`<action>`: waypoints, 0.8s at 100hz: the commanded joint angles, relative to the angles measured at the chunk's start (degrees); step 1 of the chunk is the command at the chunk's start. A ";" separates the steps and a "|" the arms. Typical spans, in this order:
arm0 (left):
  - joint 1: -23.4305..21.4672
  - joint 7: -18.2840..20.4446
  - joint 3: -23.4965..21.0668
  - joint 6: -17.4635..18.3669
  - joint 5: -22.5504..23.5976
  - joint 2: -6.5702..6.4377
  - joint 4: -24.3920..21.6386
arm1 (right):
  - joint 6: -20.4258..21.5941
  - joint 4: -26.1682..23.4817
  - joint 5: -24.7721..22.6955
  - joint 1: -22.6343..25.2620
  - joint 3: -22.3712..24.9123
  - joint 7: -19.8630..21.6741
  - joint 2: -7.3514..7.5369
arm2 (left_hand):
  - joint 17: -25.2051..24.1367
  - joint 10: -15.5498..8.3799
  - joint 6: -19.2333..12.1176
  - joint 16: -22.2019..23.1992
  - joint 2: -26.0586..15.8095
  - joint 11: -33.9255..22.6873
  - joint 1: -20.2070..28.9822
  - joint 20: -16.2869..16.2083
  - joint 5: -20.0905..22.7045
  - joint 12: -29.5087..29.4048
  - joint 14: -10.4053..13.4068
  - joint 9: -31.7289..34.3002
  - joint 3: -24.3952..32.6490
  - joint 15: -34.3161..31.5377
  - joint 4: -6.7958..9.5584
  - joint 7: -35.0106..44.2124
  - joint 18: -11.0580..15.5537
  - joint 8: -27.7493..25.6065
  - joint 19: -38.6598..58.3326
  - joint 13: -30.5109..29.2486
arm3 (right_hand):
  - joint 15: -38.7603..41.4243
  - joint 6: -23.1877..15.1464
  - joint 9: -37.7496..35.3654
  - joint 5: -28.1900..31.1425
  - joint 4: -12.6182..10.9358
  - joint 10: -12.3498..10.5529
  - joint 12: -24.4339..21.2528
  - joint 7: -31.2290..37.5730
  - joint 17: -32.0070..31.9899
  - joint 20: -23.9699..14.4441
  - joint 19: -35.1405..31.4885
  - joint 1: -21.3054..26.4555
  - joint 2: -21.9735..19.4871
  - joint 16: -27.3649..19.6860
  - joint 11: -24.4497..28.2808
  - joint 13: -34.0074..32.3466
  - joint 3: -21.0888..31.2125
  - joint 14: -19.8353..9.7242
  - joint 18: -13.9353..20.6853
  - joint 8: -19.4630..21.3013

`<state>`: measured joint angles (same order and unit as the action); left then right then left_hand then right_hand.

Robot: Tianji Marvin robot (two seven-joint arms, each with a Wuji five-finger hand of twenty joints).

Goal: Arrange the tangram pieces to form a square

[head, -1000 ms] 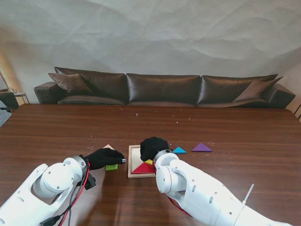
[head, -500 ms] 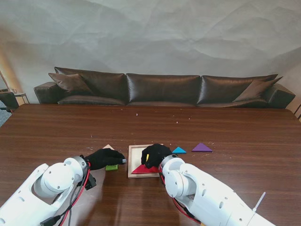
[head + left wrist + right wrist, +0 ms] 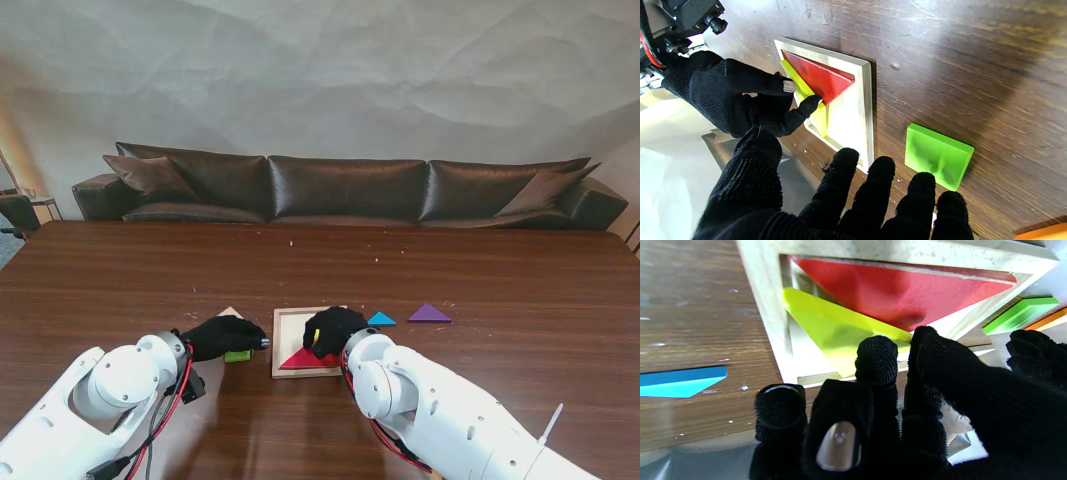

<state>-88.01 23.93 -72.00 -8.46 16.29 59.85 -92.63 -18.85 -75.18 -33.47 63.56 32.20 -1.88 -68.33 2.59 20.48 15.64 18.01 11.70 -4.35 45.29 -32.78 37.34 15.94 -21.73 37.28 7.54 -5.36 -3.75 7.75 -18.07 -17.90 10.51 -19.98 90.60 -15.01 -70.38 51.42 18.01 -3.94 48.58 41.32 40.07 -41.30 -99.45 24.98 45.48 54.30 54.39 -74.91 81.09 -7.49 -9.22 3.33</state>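
On the dark wood table [image 3: 480, 280], near its front middle, sits the square pale wooden tray [image 3: 279, 343]; inside lie 2 pieces: a red triangle [image 3: 818, 78], flat along the tray edge nearest the robot, & a yellow triangle [image 3: 830, 330], tilted w/ one edge riding up against the red; right hand [image 3: 331, 328] pinches that yellow piece, thumb and fingertips [image 3: 808, 101] touching it; left hand [image 3: 220, 336] hovers just left of the tray, fingers spread, holding nothing; green square [image 3: 938, 156] lies just beside the tray's left edge, w/ an orange piece [image 3: 231, 313] beyond it; right of the tray lie a blue triangle [image 3: 381, 319] & a purple triangle [image 3: 429, 313].
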 commanded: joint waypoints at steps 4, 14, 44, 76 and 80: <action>0.01 1.30 0.05 -0.24 -0.23 0.06 -0.02 | -0.47 0.43 -0.21 -0.17 -0.23 1.23 -0.10 | 0.06 0.63 0.32 0.49 -3.20 -0.28 0.92 -0.64 1.62 0.22 -0.82 1.54 -0.22 -0.74 1.62 0.34 0.85 -0.26 -0.48 -1.11 | 2.86 -1.15 0.41 -1.70 -1.59 3.69 0.40 -0.90 26.00 -0.43 -1.89 -0.74 -1.13 0.76 1.09 -1.13 4.83 -10.06 0.76 1.16; 0.05 1.26 0.09 -0.18 -0.21 0.07 0.03 | -0.79 0.69 -0.12 -0.06 -0.10 1.06 -0.17 | 0.14 0.51 0.31 0.49 -3.24 -0.29 0.88 -0.65 1.62 0.23 -0.73 1.57 -0.25 -0.74 1.61 0.34 0.86 -0.26 -0.45 -1.14 | 2.89 -0.78 0.42 -2.11 -1.81 3.67 0.33 -1.18 26.02 -0.44 -1.98 -0.56 -1.37 0.79 1.00 -1.14 4.77 -10.12 0.92 1.61; 0.21 1.34 0.27 -0.23 -0.23 0.06 0.16 | -1.80 0.62 0.19 0.38 0.50 0.76 -0.25 | 0.08 0.59 0.27 0.48 -3.26 -0.27 0.94 -0.64 1.60 0.22 -0.75 1.53 -0.26 -0.70 1.62 0.33 0.92 -0.26 -0.48 -1.08 | 2.89 0.36 0.37 -3.30 -2.11 3.67 -0.13 -2.56 26.04 -0.42 -2.18 -0.76 -1.90 0.84 0.58 -1.14 4.26 -10.07 0.99 4.39; 0.43 1.44 0.51 -0.09 -0.31 0.04 0.43 | -2.52 0.65 0.37 0.42 1.31 0.91 -0.14 | 0.10 0.48 0.15 0.49 -3.32 -0.26 0.94 -0.65 1.59 0.21 -0.64 1.49 -0.32 -0.73 1.62 0.33 0.96 -0.26 -0.47 -1.13 | 2.89 1.13 0.33 -3.97 -3.13 3.74 -0.27 -2.94 26.04 -0.37 -2.18 -1.63 -3.37 0.84 0.56 -1.14 3.37 -9.97 0.92 5.42; 0.44 1.43 0.52 -0.07 -0.30 0.04 0.45 | -2.53 0.64 0.40 0.45 1.39 0.93 -0.13 | 0.09 0.58 0.33 0.49 -3.29 -0.28 0.98 -0.65 1.62 0.22 -0.74 1.57 -0.31 -0.72 1.62 0.34 0.95 -0.26 -0.48 -1.13 | 2.90 1.14 0.33 -4.02 -3.22 3.70 -0.29 -2.94 26.04 -0.37 -2.18 -1.69 -3.37 0.84 0.55 -1.14 3.26 -9.97 0.91 5.53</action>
<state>-87.57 24.13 -71.51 -8.48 16.19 59.83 -92.18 -21.29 -74.52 -33.12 63.76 33.52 -1.84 -68.38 2.59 20.48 15.64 18.02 11.70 -4.35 45.29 -32.78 37.34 15.94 -21.75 37.28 7.54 -5.36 -3.75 7.75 -18.07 -17.90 10.51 -19.98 90.62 -13.85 -70.36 49.60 16.87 -4.04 48.58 38.80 40.07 -41.29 -99.45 24.95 43.96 54.43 54.39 -74.91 81.10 -7.62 -8.75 8.32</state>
